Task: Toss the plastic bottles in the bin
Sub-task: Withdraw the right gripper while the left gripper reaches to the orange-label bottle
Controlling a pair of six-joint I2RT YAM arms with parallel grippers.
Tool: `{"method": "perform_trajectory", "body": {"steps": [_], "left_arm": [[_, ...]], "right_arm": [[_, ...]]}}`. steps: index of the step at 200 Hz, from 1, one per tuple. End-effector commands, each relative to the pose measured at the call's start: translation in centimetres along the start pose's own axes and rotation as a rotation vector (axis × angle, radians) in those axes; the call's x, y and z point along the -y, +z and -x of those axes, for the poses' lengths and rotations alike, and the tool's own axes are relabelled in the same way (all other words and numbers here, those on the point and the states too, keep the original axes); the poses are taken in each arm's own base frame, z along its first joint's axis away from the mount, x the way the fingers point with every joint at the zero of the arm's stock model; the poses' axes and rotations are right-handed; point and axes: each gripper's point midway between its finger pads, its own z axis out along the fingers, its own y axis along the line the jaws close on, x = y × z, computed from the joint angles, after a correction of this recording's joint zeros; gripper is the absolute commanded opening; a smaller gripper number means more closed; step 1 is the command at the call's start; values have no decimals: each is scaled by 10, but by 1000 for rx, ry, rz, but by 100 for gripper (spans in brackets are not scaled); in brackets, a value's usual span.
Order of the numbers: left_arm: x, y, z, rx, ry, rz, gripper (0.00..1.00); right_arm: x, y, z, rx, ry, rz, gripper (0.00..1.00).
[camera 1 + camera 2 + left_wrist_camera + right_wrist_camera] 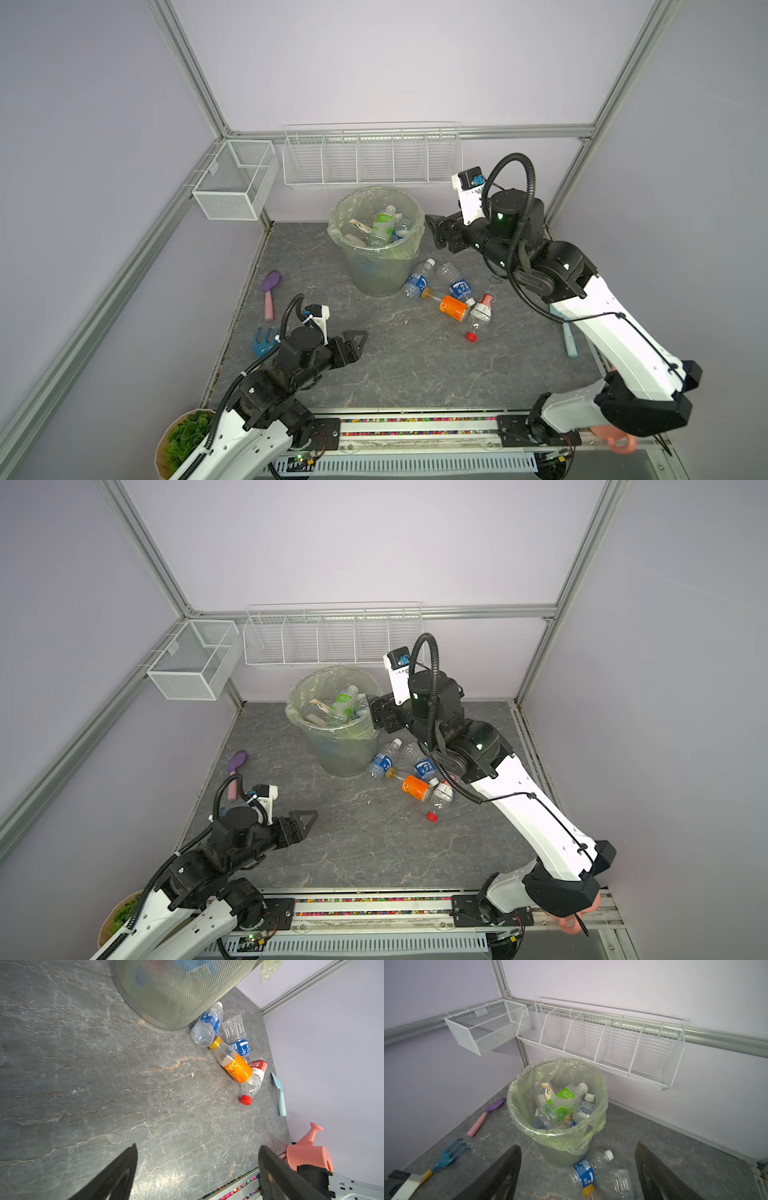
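Soft, even overhead light is filling the scene, leaving faint shadows. The right arm's white shell (523, 808) is blowing out; the tabletop (172, 1176) is glaring at six o'clock in the left wrist view.

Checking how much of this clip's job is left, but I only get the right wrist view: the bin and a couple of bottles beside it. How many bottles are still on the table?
Observer: Four: a blue-labelled bottle, a second blue-labelled bottle, an orange-labelled bottle and a red-capped bottle, lying clustered together.
Operator: Is the left gripper carrying one?
Observer: No, the left gripper is open and empty, above bare table.
Operator: Any clutter by that cluster?
Observer: A pale teal tool lies at the table edge, apart from the bottles.
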Motion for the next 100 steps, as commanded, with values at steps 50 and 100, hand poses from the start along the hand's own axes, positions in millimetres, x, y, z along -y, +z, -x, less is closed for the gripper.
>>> {"method": "perform_trajectory", "body": {"steps": [50,100], "left_arm": [[41,20,4,-5,74,-53,90],[60,53,-8,-70,99,-33,89]], "right_arm": [[52,-29,-45,-45,93,-134,88],[78,-40,-91,-131,144,-211,88]]}}
